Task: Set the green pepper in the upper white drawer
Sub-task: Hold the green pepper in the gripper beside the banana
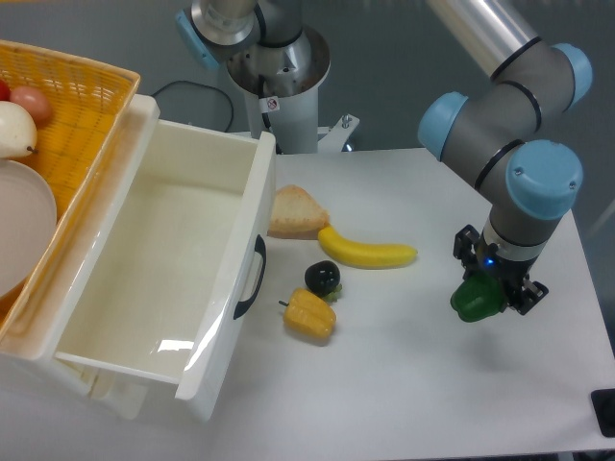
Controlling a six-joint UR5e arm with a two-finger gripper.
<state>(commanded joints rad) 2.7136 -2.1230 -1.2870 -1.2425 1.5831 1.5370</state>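
white table (404, 384), green pepper (476, 301) in gripper (492, 288)

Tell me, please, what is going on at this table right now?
The UR5e arm's gripper is closed around the green pepper near the right side of the table. The upper white drawer stands open and empty on the left, so the pepper is not yet in it. A banana, a yellow pepper, a dark round fruit and a bread slice lie between.
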